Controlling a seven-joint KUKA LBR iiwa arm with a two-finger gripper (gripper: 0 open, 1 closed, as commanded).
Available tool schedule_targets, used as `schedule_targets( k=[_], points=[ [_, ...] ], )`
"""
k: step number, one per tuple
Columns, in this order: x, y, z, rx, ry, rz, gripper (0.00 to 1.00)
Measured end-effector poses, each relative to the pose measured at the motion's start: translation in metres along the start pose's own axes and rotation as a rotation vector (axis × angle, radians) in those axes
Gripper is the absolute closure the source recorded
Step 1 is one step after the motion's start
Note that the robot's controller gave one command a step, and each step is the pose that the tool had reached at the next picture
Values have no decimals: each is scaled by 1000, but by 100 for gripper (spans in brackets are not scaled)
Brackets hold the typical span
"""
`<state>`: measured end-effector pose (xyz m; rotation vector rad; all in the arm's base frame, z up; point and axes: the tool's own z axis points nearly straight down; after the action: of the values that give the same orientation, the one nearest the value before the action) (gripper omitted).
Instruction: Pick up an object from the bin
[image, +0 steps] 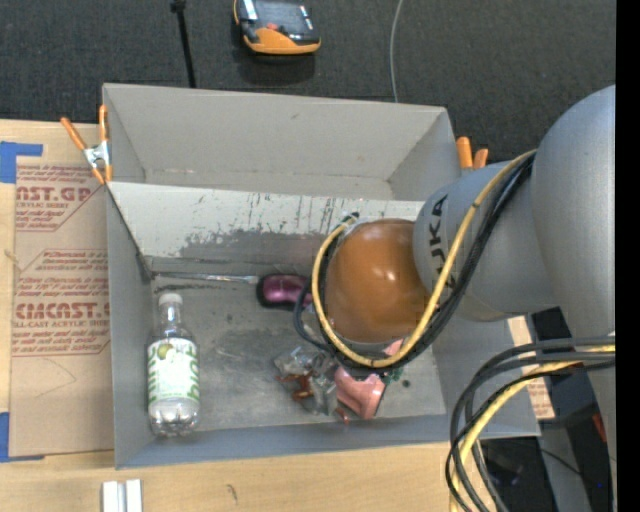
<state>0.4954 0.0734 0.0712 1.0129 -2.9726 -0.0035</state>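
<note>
We judge the step in hand to be the descent onto a target: nothing is seen lifted clear of the bin (270, 150). The arm (540, 230) reaches in from the right and bends steeply down, its orange cover (372, 280) facing up over the front-right part of the floor. The hand (337, 366) sits beneath that cover, low over the floor. We cannot tell whether it is spread or pressed together.

Nearest to it lie a pink piece (362, 392) and a small heap of brownish and clear bits (305, 375), touching one another. A magenta object (283, 289) lies near the back wall, and a clear bottle (172, 368) lies well apart at the left.

The next move, in our judgement, calls for a firm closure on one piece of the heap, then a straight lift.
</note>
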Motion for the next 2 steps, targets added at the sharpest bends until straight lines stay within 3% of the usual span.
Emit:
schedule_targets(
  k=[1,2],
  points=[
    [-32,-29,-43,-5,4,25,100],
    [-54,-47,-72,10,-16,28,100]
  ],
)
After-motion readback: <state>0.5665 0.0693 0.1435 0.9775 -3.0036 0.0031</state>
